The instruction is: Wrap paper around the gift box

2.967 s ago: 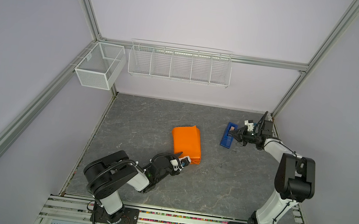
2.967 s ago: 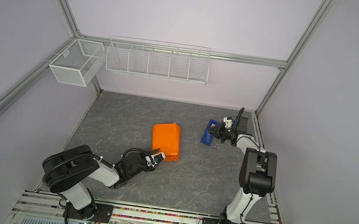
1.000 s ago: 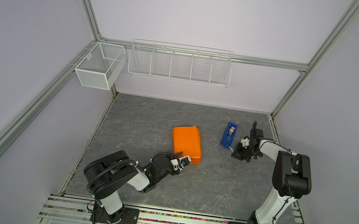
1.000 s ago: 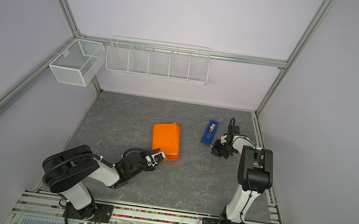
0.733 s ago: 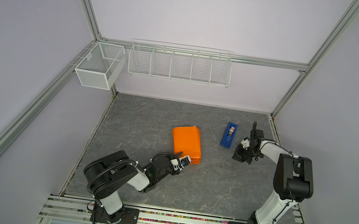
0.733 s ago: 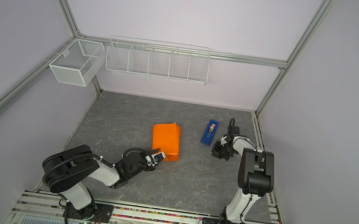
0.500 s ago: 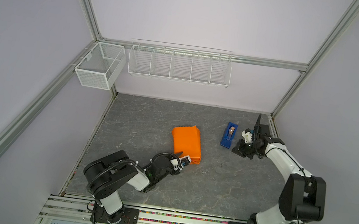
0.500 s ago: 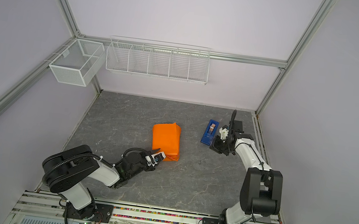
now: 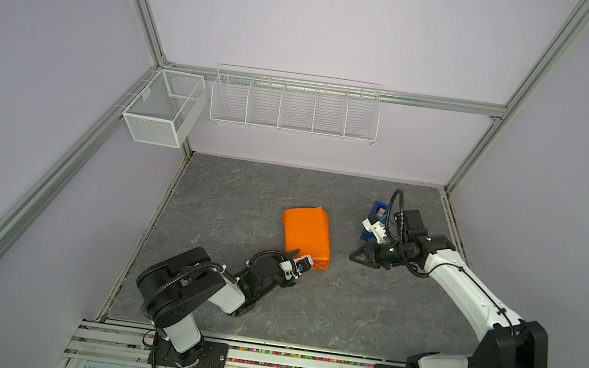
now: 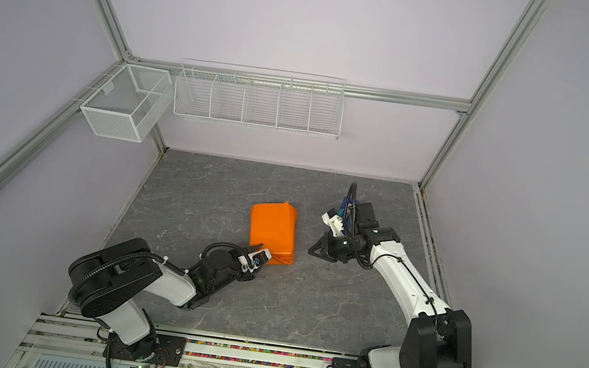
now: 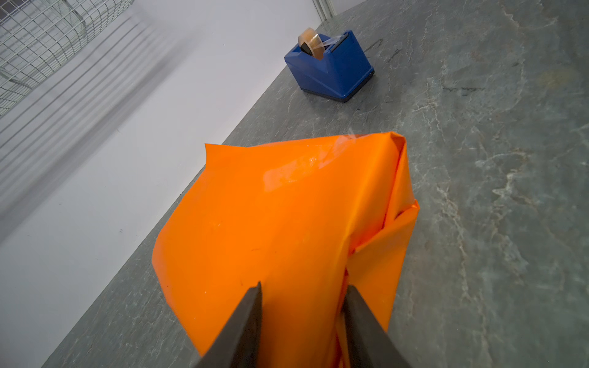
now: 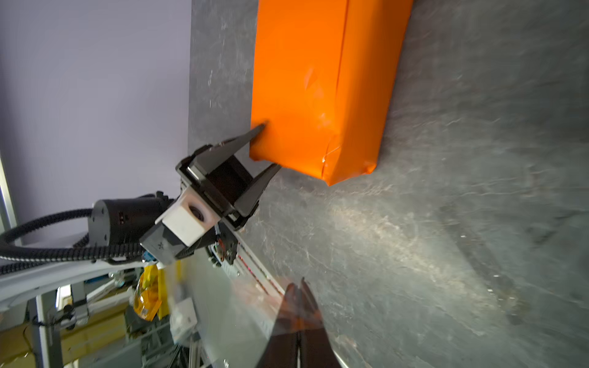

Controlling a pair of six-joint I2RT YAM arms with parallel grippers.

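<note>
Bright, even light glints off the paper (image 11: 280, 229); right wrist view motion-blurred.

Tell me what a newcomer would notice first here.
The bright orange paper, folded into a parcel in the middle of the grey table, dominates both top views. The left claw clamps its near end, while the right claw, shut on what looks like a clear tape strip, points at it from the right. A blue dispenser sits beyond that arm's wrist.
</note>
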